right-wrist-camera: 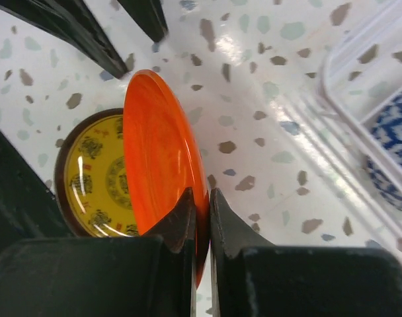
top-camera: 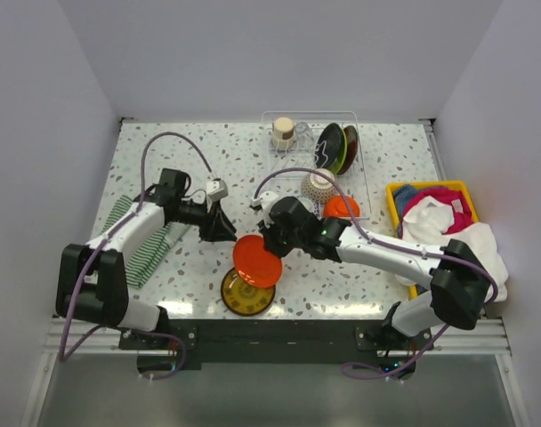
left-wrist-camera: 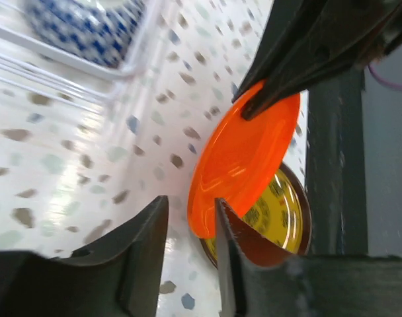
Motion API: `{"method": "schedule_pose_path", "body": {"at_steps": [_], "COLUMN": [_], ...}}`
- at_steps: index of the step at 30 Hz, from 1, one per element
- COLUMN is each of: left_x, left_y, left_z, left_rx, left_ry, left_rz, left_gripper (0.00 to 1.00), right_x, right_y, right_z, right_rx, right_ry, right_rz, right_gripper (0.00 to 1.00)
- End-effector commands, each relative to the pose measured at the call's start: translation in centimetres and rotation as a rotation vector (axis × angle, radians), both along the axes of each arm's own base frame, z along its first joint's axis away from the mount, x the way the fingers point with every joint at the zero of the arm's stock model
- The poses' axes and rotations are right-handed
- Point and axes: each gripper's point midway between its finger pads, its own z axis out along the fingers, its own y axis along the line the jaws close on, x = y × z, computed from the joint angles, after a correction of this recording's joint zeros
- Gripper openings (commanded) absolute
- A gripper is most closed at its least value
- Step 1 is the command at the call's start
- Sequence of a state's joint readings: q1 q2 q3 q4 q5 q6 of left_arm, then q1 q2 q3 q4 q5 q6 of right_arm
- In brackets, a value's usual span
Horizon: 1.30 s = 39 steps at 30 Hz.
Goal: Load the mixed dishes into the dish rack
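Right gripper [right-wrist-camera: 201, 198]: jaws clamped on the rim of the glossy round orange plate [top-camera: 257, 261], which is held tilted in the air.
Plate position: over the dark red plate with a gold-patterned yellow centre [top-camera: 246, 295], which lies on the speckled surface [top-camera: 190, 151] well short of the pale wire dish rack [top-camera: 310, 114].
Left gripper [left-wrist-camera: 190, 201]: jaws apart at the plate's opposite rim; contact unclear.
Doing it well: probably lift clear, carry it upright, and aim for a free divider slot.

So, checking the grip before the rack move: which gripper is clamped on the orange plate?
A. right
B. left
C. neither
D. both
A: the right gripper pinches the rim of the orange plate, while the left gripper has its jaws apart at the opposite rim.
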State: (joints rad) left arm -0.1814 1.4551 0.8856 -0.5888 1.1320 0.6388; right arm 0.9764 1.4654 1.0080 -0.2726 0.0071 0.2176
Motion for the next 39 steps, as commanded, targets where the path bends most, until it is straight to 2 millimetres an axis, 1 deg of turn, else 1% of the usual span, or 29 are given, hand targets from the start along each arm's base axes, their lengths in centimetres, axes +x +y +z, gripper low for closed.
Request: {"method": "schedule_pose_path", "body": {"at_steps": [1, 2, 3, 4, 5, 6, 7, 8, 9, 10, 11, 12, 14, 17, 18, 19, 20, 21, 23, 24, 25, 26, 27, 29, 31, 32, 35, 36, 39], "left_x": [6.1, 6.5, 7.9, 8.6, 8.7, 9.7, 9.9, 10.0, 10.1, 10.0, 10.0, 10.0, 9.9, 9.7, 9.7, 9.8, 9.9, 10.0, 10.2, 10.2, 10.3, 10.5, 10.6, 10.9, 11.1, 11.3, 11.6, 12.0, 12.5], "left_y": [1.3, 1.9, 3.1, 3.4, 4.0, 4.9, 5.2, 5.5, 5.7, 5.7, 5.8, 5.8, 5.8, 5.7, 5.8, 5.9, 6.0, 6.1, 6.3, 6.4, 6.5, 6.7, 6.8, 7.2, 7.3, 7.5, 7.5, 8.3, 8.8], "left_z": [9.8, 12.6, 14.4, 16.8, 18.5, 19.9, 20.5, 20.9, 21.1, 20.8, 20.6, 20.0, 19.4, 18.6, 18.3, 18.2, 18.0, 17.7, 17.2, 17.0, 16.8, 16.7, 16.3, 16.0, 15.7, 15.6, 15.3, 15.3, 14.8], "left_rx": [-0.151, -0.18, -0.19, -0.227, -0.228, -0.22, -0.223, -0.218, -0.214, -0.215, -0.215, -0.21, -0.215, -0.211, -0.207, -0.202, -0.197, -0.193, -0.186, -0.185, -0.184, -0.182, -0.178, -0.175, -0.172, -0.171, -0.169, -0.166, -0.156], "left_ry": [-0.196, -0.276, -0.346, -0.396, -0.448, -0.49, -0.491, -0.5, -0.5, -0.485, -0.476, -0.46, -0.432, -0.405, -0.4, -0.402, -0.401, -0.396, -0.388, -0.383, -0.379, -0.376, -0.371, -0.362, -0.357, -0.355, -0.346, -0.348, -0.337], "left_rz": [0.281, 0.336, 0.426, 0.479, 0.527, 0.609, 0.642, 0.664, 0.679, 0.685, 0.692, 0.701, 0.709, 0.711, 0.714, 0.718, 0.725, 0.728, 0.736, 0.738, 0.74, 0.746, 0.753, 0.762, 0.767, 0.77, 0.766, 0.787, 0.799], "left_gripper": [0.45, 0.47, 0.49, 0.5, 0.54, 0.56, 0.56, 0.56, 0.55, 0.55, 0.55, 0.55, 0.55, 0.54, 0.54, 0.54, 0.54, 0.54, 0.54, 0.54, 0.54, 0.54, 0.54, 0.54, 0.54, 0.54, 0.54, 0.54, 0.54], "right_x": [6.4, 7.3, 9.4, 10.6, 11.7, 13.4, 14.2, 15.2, 16.1, 16.9, 17.6, 18.6, 19.8, 22.0, 22.9, 24.1, 24.4, 25.5, 26.9, 27.7, 28.1, 28.7, 29.3, 30.2, 30.9, 31.4, 32.2, 32.6, 33.2], "right_y": [-2.5, -3.1, -4.1, -4.9, -5.3, -6.6, -7.1, -7.5, -8.1, -9.5, -9.9, -10.2, -11.7, -13.9, -15.0, -15.1, -15.8, -17.1, -17.7, -18.5, -18.7, -18.9, -19.2, -19.6, -19.6, -19.9, -20.4, -20.3, -20.2], "right_z": [8.7, 9.4, 11.8, 13.0, 13.7, 16.2, 17.3, 18.2, 20.0, 21.0, 22.1, 22.2, 22.9, 22.6, 23.5, 22.0, 21.6, 22.1, 20.0, 20.6, 20.3, 18.8, 18.9, 17.6, 17.3, 16.4, 15.4, 14.7, 12.7], "right_rx": [0.026, 0.02, 0.039, 0.043, 0.045, 0.063, 0.069, 0.072, 0.09, 0.061, 0.071, 0.047, -0.015, -0.101, -0.099, -0.148, -0.183, -0.181, -0.245, -0.238, -0.248, -0.289, -0.278, -0.313, -0.309, -0.329, -0.355, -0.365, -0.38], "right_ry": [-0.208, -0.216, -0.263, -0.291, -0.307, -0.366, -0.391, -0.427, -0.472, -0.536, -0.58, -0.608, -0.677, -0.7, -0.705, -0.691, -0.677, -0.673, -0.631, -0.63, -0.621, -0.6, -0.593, -0.575, -0.565, -0.553, -0.532, -0.523, -0.484], "right_rz": [-0.221, -0.254, -0.331, -0.384, -0.436, -0.528, -0.568, -0.621, -0.674, -0.762, -0.809, -0.85, -0.944, -1.05, -1.092, -1.099, -1.118, -1.156, -1.158, -1.182, -1.183, -1.173, -1.177, -1.175, -1.168, -1.164, -1.155, -1.148, -1.131], "right_gripper": [0.0, 0.0, 0.0, 0.0, 0.0, 0.0, 0.0, 0.0, 0.0, 0.0, 0.0, 0.0, 0.0, 0.0, 0.0, 0.0, 0.0, 0.0, 0.0, 0.0, 0.0, 0.0, 0.0, 0.0, 0.0, 0.0, 0.0, 0.0, 0.0]}}
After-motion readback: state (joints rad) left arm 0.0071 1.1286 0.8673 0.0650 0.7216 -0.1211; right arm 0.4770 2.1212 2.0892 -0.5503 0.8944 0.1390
